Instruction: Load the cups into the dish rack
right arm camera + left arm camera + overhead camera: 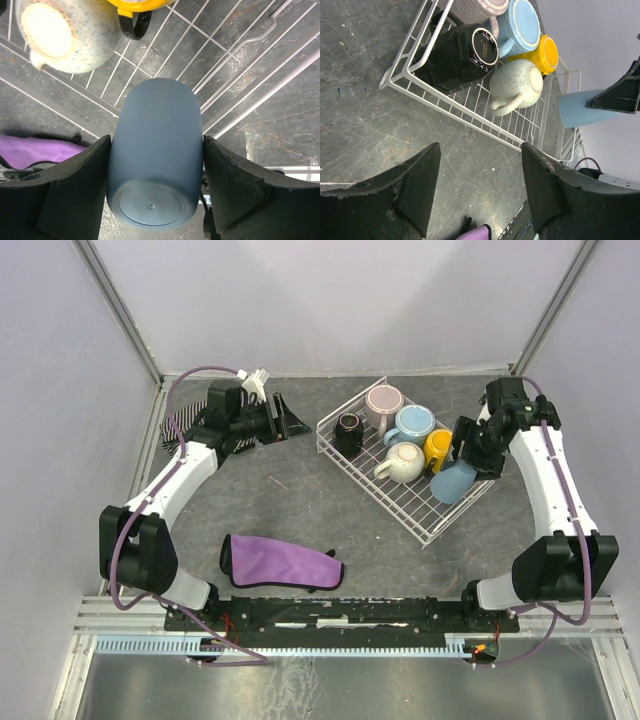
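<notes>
The white dish rack (400, 502) sits angled on the table, and it's filling up. Five mugs are inside: pink (384, 400) at the far end, light blue (413, 423) beside it, then yellow (438, 448), speckled cream (403, 462) and black (349, 430). The dusty-blue cup (453, 481) hangs tilted over the rack's right end, just beside the yellow mug. The right gripper (156, 142) has it clamped between both fingers. Over on the left, the left gripper (480, 149) is spread wide above bare table, holding nothing.
</notes>
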